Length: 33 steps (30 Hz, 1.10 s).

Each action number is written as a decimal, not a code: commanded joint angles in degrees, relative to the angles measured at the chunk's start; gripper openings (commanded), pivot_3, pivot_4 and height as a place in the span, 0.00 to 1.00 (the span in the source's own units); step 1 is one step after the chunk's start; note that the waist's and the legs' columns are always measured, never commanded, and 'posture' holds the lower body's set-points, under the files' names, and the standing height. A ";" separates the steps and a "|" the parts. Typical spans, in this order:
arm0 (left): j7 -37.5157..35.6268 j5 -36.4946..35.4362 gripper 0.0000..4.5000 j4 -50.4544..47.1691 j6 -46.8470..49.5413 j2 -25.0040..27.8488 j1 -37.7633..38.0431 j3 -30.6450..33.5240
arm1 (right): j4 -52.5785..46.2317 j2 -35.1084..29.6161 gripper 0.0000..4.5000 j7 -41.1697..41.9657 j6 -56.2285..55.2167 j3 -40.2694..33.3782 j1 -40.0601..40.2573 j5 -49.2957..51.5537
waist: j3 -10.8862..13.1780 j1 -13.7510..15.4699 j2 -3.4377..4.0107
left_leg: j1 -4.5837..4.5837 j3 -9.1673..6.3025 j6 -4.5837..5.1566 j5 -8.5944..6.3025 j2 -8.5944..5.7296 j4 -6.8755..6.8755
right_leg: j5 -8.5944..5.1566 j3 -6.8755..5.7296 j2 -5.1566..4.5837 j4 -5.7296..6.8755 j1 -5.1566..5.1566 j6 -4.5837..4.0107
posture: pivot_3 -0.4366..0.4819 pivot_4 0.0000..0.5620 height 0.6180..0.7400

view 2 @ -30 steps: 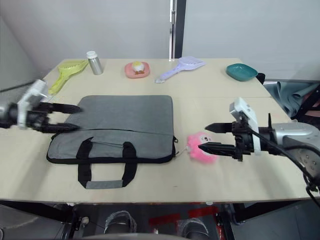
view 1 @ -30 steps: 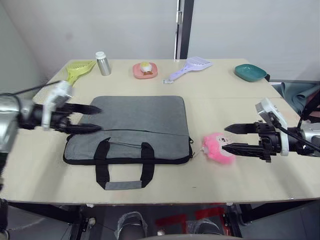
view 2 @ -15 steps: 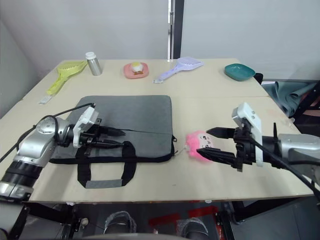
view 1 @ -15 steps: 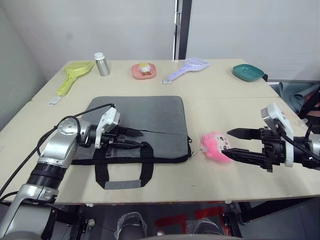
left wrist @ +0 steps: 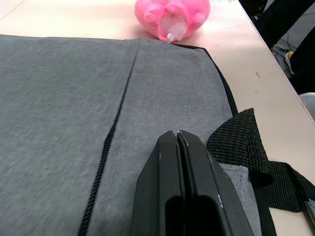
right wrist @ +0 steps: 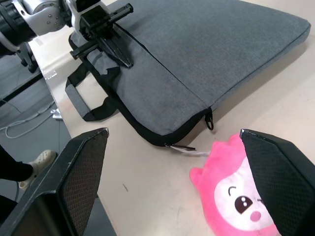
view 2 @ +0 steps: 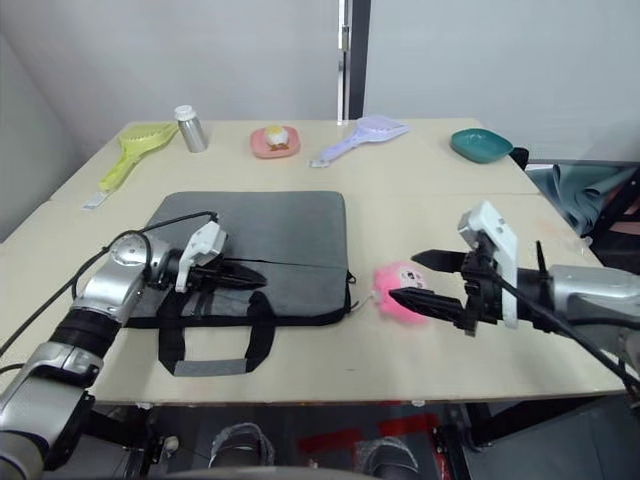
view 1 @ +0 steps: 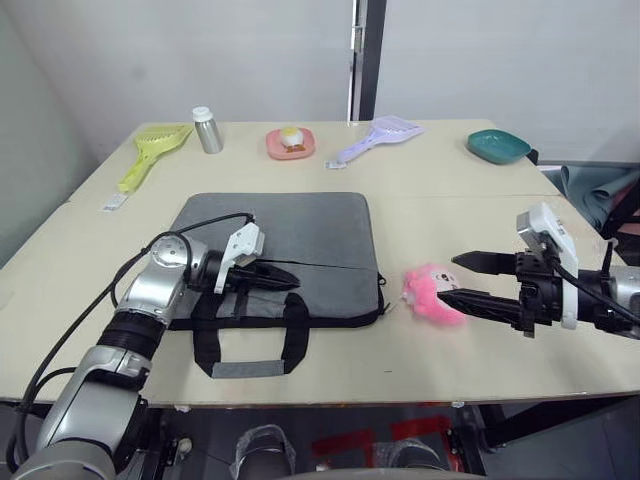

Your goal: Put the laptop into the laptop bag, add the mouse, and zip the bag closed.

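The laptop bag [view 1: 275,255] is laid flat on the counter [view 1: 440,185], left of centre, with its long axis running from 9 to 3 o'clock. Its two black strap handles [view 1: 250,330] are turned toward 6 o'clock, the near edge, and the zipper line is seen running across the bag's top face along that same axis. The zipper pull [right wrist: 209,119] hangs at the bag's right end, at 3 o'clock.

The left gripper [view 1: 285,279] is rested on the bag's near half, just above the handles, pointing toward 3 o'clock; its fingers [left wrist: 179,187] are pressed together with nothing between them.

The right gripper [view 1: 452,279] is held above the counter to the right of the bag, pointing toward 9 o'clock, its fingers spread wide and empty. A fluffy pink toy [view 1: 432,295] is lying just beside the bag's right end, between those fingertips as seen from above.

Along the far edge, at 12 o'clock, a yellow scoop [view 1: 148,153], a metal bottle [view 1: 207,129], a pink dish [view 1: 290,143], a lilac scoop [view 1: 377,137] and a teal bowl [view 1: 498,146] are set out.
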 commanded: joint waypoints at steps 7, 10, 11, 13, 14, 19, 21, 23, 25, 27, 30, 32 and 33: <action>1.98 4.66 0.02 4.17 -6.44 -2.21 1.84 -2.67 | 4.73 -2.23 1.00 0.04 0.00 11.69 -7.66 -9.41 | -0.32 0.62 0.40 | 0.03 -0.01 0.01 0.01 -0.12 0.00 | 0.01 -0.03 -0.17 -0.01 0.10 0.03 | 0.48 0.27 1.00; 1.30 5.78 0.02 3.68 -6.32 -1.74 2.91 -3.78 | 6.03 -2.42 1.00 0.54 1.08 13.37 -9.16 -10.62 | -0.43 0.61 0.52 | 0.04 -0.01 0.02 0.02 -0.19 0.00 | 0.01 -0.02 -0.23 -0.02 0.11 0.04 | 0.48 0.27 1.00; 1.21 6.37 0.02 3.40 -6.23 -1.43 3.44 -4.22 | 6.09 -2.58 1.00 0.95 1.27 13.94 -9.41 -11.02 | -0.47 0.59 0.57 | 0.03 0.00 0.03 0.02 -0.20 0.00 | 0.01 -0.02 -0.25 -0.02 0.12 0.04 | 0.48 0.27 1.00; 1.15 7.41 0.02 3.09 -6.32 -0.89 4.25 -4.88 | 6.09 -2.66 1.00 1.35 1.72 14.78 -9.77 -11.47 | -0.60 0.45 0.64 | 0.03 0.00 0.03 0.02 -0.22 0.00 | 0.00 -0.01 -0.27 -0.03 0.12 0.05 | 0.48 0.27 1.00; 0.78 8.26 0.02 3.09 -5.96 -0.27 4.74 -5.61 | 6.28 -2.56 1.00 1.15 2.33 15.93 -10.32 -12.14 | -0.64 0.41 0.68 | 0.04 0.00 0.03 0.02 -0.22 -0.01 | -0.01 -0.02 -0.27 -0.04 0.12 0.07 | 0.48 0.27 1.00; 1.78 12.26 0.02 6.88 -8.72 1.29 5.79 -8.08 | 9.60 -1.70 1.00 -0.27 2.60 25.81 -14.95 -20.94 | -1.04 -0.48 0.88 | 0.26 0.01 0.01 0.01 -0.23 -0.10 | -0.07 0.01 -0.27 -0.04 0.26 0.28 | 0.48 0.27 1.00; 2.17 12.54 0.02 8.00 -9.17 1.15 5.73 -8.09 | 10.51 -1.67 1.00 -0.10 1.77 28.47 -16.26 -23.95 | -1.04 -0.71 0.84 | 0.69 0.06 -0.01 -0.01 -0.26 -0.24 | -0.11 0.06 -0.28 -0.05 0.61 0.35 | 0.48 0.27 1.00; 2.44 12.62 0.02 8.71 -9.33 1.04 5.60 -8.03 | 11.02 -1.53 1.00 0.30 1.09 30.16 -17.04 -26.36 | -1.12 -0.77 0.80 | 0.88 0.08 -0.05 -0.03 -0.31 -0.36 | -0.19 0.15 -0.30 -0.06 0.73 0.49 | 0.48 0.27 1.00; 2.60 12.49 0.02 9.83 -9.80 0.80 5.48 -8.04 | 11.88 -1.33 1.00 0.42 -0.38 32.77 -17.97 -29.91 | -1.24 -0.81 0.86 | 0.92 0.09 -0.05 -0.03 -0.33 -0.47 | -0.19 0.16 -0.31 -0.06 0.72 0.51 | 0.48 0.27 1.00; 2.96 12.35 0.02 11.50 -10.35 0.40 5.45 -7.86 | 12.22 -0.76 1.00 1.06 -1.70 35.16 -18.76 -32.55 | -1.41 -0.87 0.93 | 0.94 0.09 -0.05 -0.03 -0.34 -0.59 | -0.19 0.13 -0.30 -0.06 0.69 0.51 | 0.48 0.27 1.00; 2.63 12.38 0.02 14.02 -12.01 0.39 5.66 -7.71 | 12.09 0.77 1.00 2.00 -2.41 37.57 -19.46 -34.96 | -1.74 -0.91 1.21 | 0.99 0.10 -0.05 -0.03 -0.37 -0.79 | -0.19 0.12 -0.31 -0.10 0.69 0.51 | 0.48 0.27 1.00; 2.40 12.72 0.01 15.64 -13.35 0.53 5.67 -7.81 | 12.02 1.32 0.94 2.36 -3.07 39.15 -19.58 -37.01 | -1.85 -0.96 1.29 | 1.04 0.10 -0.06 -0.03 -0.40 -0.91 | -0.19 0.12 -0.32 -0.10 0.67 0.51 | 0.48 0.27 1.00; 2.38 12.84 0.00 16.30 -13.87 0.53 5.58 -7.84 | 12.10 1.54 0.88 2.55 -3.31 39.54 -19.60 -37.74 | -1.89 -0.99 1.32 | 1.07 0.10 -0.06 -0.03 -0.40 -0.96 | -0.19 0.12 -0.32 -0.10 0.66 0.51 | 0.48 0.27 1.00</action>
